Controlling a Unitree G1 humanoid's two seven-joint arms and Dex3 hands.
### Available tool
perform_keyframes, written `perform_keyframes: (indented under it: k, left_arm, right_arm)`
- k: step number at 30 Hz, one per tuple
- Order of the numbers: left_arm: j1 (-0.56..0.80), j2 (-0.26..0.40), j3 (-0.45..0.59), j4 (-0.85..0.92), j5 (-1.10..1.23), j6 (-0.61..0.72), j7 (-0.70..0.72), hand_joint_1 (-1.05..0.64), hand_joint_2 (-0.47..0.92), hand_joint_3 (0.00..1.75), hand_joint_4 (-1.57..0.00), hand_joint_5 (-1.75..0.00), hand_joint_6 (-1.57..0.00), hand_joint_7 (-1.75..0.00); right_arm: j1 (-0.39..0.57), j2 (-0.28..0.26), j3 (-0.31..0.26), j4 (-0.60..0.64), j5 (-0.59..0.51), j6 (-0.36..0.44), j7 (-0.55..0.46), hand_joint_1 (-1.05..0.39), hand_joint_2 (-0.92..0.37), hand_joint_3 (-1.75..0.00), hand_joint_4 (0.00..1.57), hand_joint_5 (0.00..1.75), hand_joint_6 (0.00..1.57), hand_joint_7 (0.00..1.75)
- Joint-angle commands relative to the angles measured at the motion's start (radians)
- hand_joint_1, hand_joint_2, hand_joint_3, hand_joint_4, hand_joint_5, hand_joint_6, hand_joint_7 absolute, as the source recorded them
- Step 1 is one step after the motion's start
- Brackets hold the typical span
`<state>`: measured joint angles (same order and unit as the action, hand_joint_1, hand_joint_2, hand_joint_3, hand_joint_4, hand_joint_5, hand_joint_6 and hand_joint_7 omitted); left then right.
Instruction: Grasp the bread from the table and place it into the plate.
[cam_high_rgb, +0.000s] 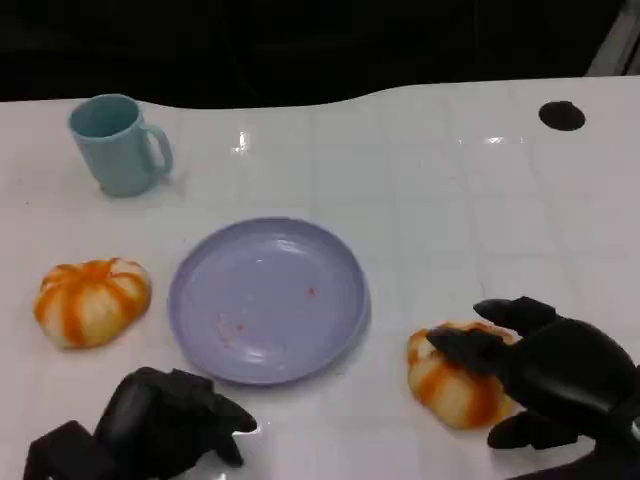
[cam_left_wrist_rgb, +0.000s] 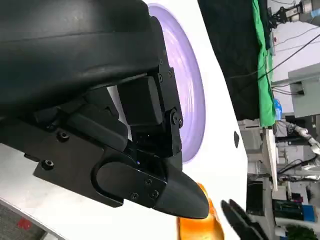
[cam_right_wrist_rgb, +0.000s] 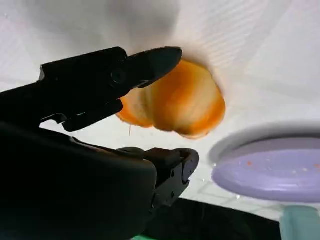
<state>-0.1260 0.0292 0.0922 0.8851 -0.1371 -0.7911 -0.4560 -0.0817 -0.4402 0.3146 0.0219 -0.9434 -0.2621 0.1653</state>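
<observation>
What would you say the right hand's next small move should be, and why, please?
Probably close the fingers on the bread before any lift. The right hand is over that bread, fingers straddling it with a gap showing in the right wrist view, so no firm grip shows yet. The bread lies on the table, right of the plate.

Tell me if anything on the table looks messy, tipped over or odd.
Only small reddish specks on the plate, like crumbs or stains. The cup stands upright, and both breads, one left of the plate and one under the right hand, look whole. Nothing is spilled.
</observation>
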Motion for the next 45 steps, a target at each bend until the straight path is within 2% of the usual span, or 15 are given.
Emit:
perform_keyframes:
  k: [1, 4, 7, 9, 11, 12, 14, 15, 16, 19, 22, 24, 28, 35, 45]
  left_arm:
    - [0.011, 0.011, 0.002, -0.01, -0.001, 0.0, 0.005, -1.05, 0.92, 0.1, -1.29, -1.03, -1.53, -0.31]
    - [0.012, 0.01, 0.001, -0.012, 0.0, -0.001, 0.008, -1.05, 0.92, 0.1, -1.29, -1.03, -1.53, -0.31]
    - [0.014, 0.01, 0.0, -0.014, 0.002, -0.003, 0.011, -1.05, 0.92, 0.1, -1.29, -1.04, -1.53, -0.31]
    - [0.016, 0.009, -0.001, -0.017, 0.003, -0.002, 0.012, -1.05, 0.92, 0.1, -1.29, -1.04, -1.53, -0.31]
    - [0.017, 0.009, -0.002, -0.018, 0.004, -0.001, 0.013, -1.05, 0.92, 0.1, -1.29, -1.04, -1.53, -0.31]
    - [0.017, 0.01, -0.003, -0.019, 0.007, -0.002, 0.016, -1.05, 0.92, 0.1, -1.29, -1.04, -1.53, -0.31]
    - [0.017, 0.01, -0.004, -0.021, 0.009, 0.0, 0.019, -1.05, 0.92, 0.1, -1.29, -1.04, -1.53, -0.31]
    - [0.017, 0.01, -0.005, -0.022, 0.009, 0.002, 0.019, -1.05, 0.92, 0.1, -1.29, -1.04, -1.53, -0.32]
    - [0.017, 0.009, -0.005, -0.022, 0.007, 0.004, 0.018, -1.05, 0.92, 0.1, -1.29, -1.04, -1.53, -0.32]
    - [0.016, 0.009, -0.005, -0.019, 0.006, 0.0, 0.015, -1.05, 0.92, 0.1, -1.29, -1.04, -1.53, -0.32]
    - [0.015, 0.008, -0.005, -0.017, 0.005, 0.0, 0.013, -1.05, 0.92, 0.1, -1.29, -1.04, -1.52, -0.31]
    - [0.014, 0.008, -0.005, -0.014, 0.006, -0.001, 0.016, -1.05, 0.92, 0.1, -1.29, -1.04, -1.52, -0.32]
    - [0.015, 0.009, -0.006, -0.015, 0.013, -0.003, 0.023, -1.05, 0.92, 0.1, -1.29, -1.04, -1.52, -0.32]
    - [0.01, 0.01, -0.005, -0.006, 0.011, -0.007, 0.02, -1.05, 0.92, 0.11, -1.29, -1.04, -1.52, -0.32]
    - [0.013, 0.011, -0.005, 0.008, 0.015, -0.015, 0.026, -1.05, 0.92, 0.1, -1.29, -1.04, -1.53, -0.32]
  right_arm:
    - [-0.054, -0.009, 0.038, 0.077, -0.016, 0.019, -0.031, -0.6, -0.91, -0.01, 0.02, 0.19, 0.2, 0.0]
    - [-0.087, 0.004, 0.063, 0.155, -0.012, 0.018, -0.07, -0.58, -0.92, -0.01, 0.03, 0.19, 0.2, 0.0]
    - [-0.127, 0.029, 0.077, 0.275, 0.021, -0.015, -0.149, -0.48, -0.92, -0.08, 0.22, 0.24, 0.33, 0.04]
    - [-0.155, 0.04, 0.085, 0.364, 0.039, -0.066, -0.238, -0.35, -0.92, -0.18, 0.57, 0.4, 0.6, 0.11]
    - [-0.181, 0.046, 0.095, 0.441, 0.048, -0.11, -0.318, -0.3, -0.92, -0.3, 0.74, 0.83, 0.88, 0.16]
    - [-0.193, 0.049, 0.102, 0.473, 0.047, -0.125, -0.357, -0.29, -0.92, -0.48, 0.78, 1.34, 0.99, 0.47]
    - [-0.208, 0.052, 0.113, 0.514, 0.045, -0.141, -0.417, -0.29, -0.92, -0.59, 0.79, 1.66, 0.82, 1.1]
    - [-0.212, 0.054, 0.117, 0.523, 0.046, -0.145, -0.439, -0.3, -0.9, -0.6, 0.77, 1.7, 0.74, 1.28]
    - [-0.216, 0.059, 0.117, 0.534, 0.05, -0.148, -0.469, -0.3, -0.9, -0.6, 0.76, 1.72, 0.69, 1.37]
    - [-0.229, 0.071, 0.116, 0.566, 0.053, -0.158, -0.557, -0.31, -0.85, -0.57, 0.73, 1.74, 0.67, 1.32]
    - [-0.243, 0.085, 0.112, 0.594, 0.059, -0.172, -0.642, -0.29, -0.78, -0.6, 0.75, 1.75, 0.6, 1.56]
    - [-0.255, 0.094, 0.109, 0.618, 0.067, -0.191, -0.697, -0.27, -0.71, -0.7, 0.78, 1.75, 0.57, 1.7]
    - [-0.262, 0.116, 0.094, 0.616, 0.116, -0.204, -0.727, -0.26, -0.6, -0.92, 0.82, 1.75, 0.6, 1.73]
    - [-0.267, 0.155, 0.059, 0.554, 0.239, -0.252, -0.673, -0.2, -0.43, -1.13, 0.86, 1.75, 0.71, 1.56]
    - [-0.334, 0.26, 0.066, 0.562, 0.286, -0.273, -0.634, -0.14, -0.25, -1.38, 0.95, 1.75, 0.74, 1.72]
